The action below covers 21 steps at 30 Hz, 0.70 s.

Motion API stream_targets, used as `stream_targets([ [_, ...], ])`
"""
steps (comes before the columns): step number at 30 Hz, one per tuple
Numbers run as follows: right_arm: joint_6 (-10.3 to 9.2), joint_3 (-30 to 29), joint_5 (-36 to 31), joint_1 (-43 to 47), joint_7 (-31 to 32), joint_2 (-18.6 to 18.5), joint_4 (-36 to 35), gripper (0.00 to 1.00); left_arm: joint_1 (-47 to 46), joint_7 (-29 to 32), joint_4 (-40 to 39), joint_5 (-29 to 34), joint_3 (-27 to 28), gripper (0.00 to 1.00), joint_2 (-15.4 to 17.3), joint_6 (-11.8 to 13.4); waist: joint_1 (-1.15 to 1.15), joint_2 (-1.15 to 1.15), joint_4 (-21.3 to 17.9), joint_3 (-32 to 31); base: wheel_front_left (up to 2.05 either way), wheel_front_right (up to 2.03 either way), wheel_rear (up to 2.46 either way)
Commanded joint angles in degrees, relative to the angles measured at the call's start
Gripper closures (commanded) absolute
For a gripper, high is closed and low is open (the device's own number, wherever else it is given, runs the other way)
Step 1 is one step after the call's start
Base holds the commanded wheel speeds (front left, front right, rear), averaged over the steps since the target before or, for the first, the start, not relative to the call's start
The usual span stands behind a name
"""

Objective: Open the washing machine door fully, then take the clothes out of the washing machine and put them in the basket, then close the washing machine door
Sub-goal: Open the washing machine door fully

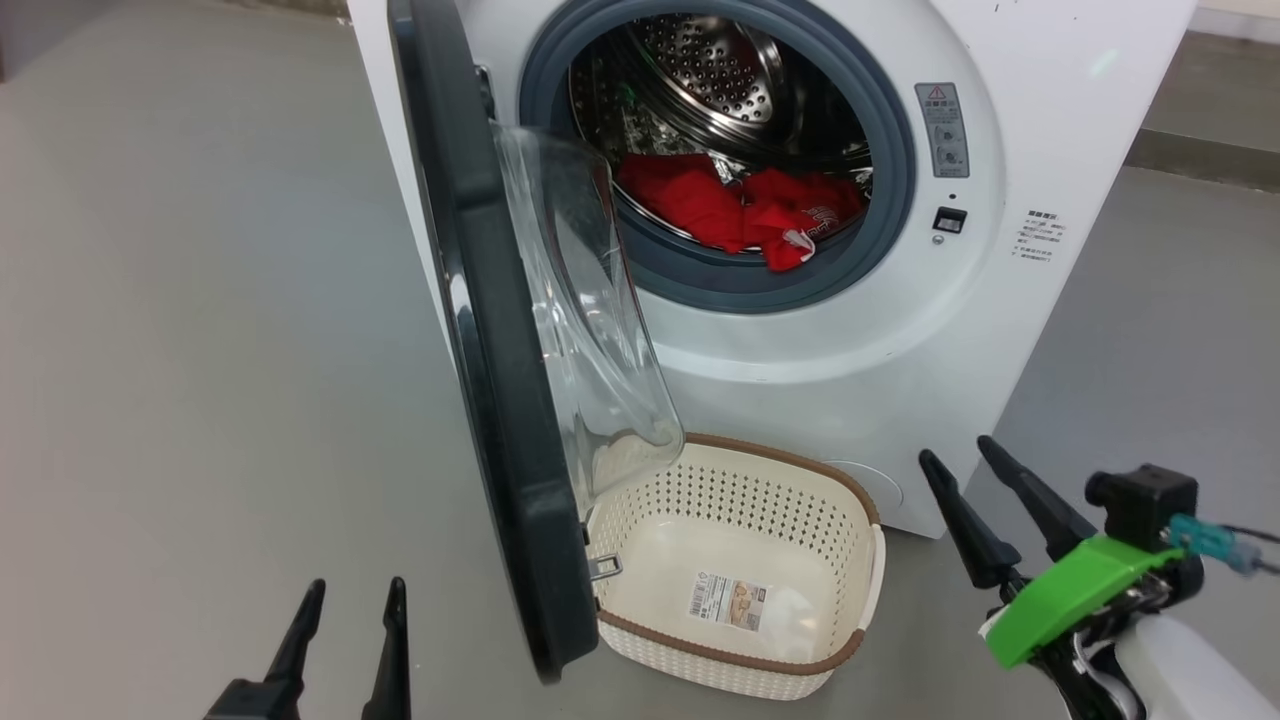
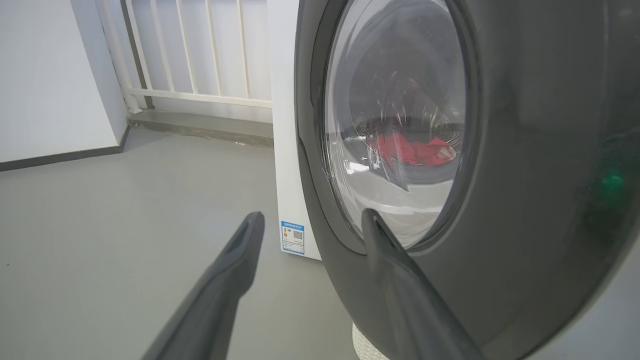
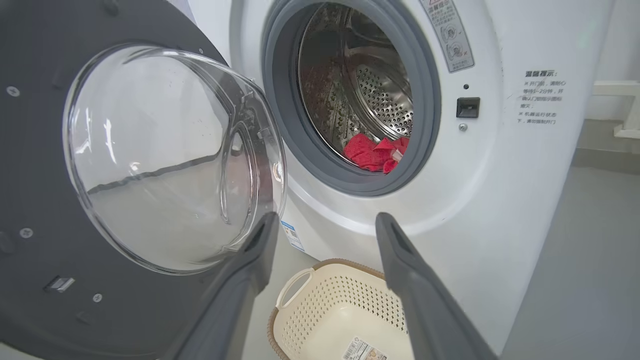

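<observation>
The white washing machine (image 1: 860, 360) stands ahead with its round black-rimmed door (image 1: 490, 330) swung out to about a right angle, the clear glass bowl (image 3: 165, 155) facing the opening. Red clothes (image 1: 745, 210) lie at the bottom of the steel drum (image 3: 377, 152). The cream basket (image 1: 740, 570) sits on the floor below the opening, partly behind the door, with nothing in it but its label. My left gripper (image 1: 355, 605) is open, low at the door's outer side (image 2: 525, 200). My right gripper (image 1: 960, 460) is open, right of the basket (image 3: 340, 310).
Grey floor (image 1: 200, 350) spreads wide to the left of the machine. A white railing (image 2: 200, 55) and a low ledge run behind the machine's left side. The door's lower edge overhangs the basket's left rim.
</observation>
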Motion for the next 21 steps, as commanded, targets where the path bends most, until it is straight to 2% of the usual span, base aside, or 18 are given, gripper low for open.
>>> stream_targets([
  [1,0.09,-0.8,-2.3,2.1,-0.7,0.2,-1.9,0.00,-0.6,-0.7,-1.0,-0.6,2.0,0.00,0.6,-0.3,0.00,0.00,0.0,0.0,0.00,0.00,0.00],
  [6,0.09,-8.3,-12.5,6.3,-0.7,3.0,-7.8,0.00,-0.6,-0.7,-0.6,-2.1,2.6,0.00,0.6,-0.5,0.00,0.00,-0.1,0.2,0.00,0.00,0.00],
  [10,0.09,-11.4,-18.3,9.1,-0.7,4.5,-10.8,0.00,-0.6,-0.7,-0.2,-2.5,3.0,0.00,0.5,-0.7,0.00,0.00,-0.2,0.4,0.00,0.00,0.00],
  [15,0.09,-14.4,-23.3,12.0,-0.7,5.9,-12.5,0.00,-0.5,-0.7,0.1,-2.5,3.2,0.00,0.5,-0.6,0.00,0.00,-0.4,0.2,0.00,0.00,0.00],
  [21,0.09,-17.6,-25.2,15.1,-0.7,8.1,-13.8,0.00,-0.3,-0.7,0.2,-2.1,3.4,0.00,0.5,-0.4,0.00,0.00,-0.6,0.0,0.00,0.00,0.00],
])
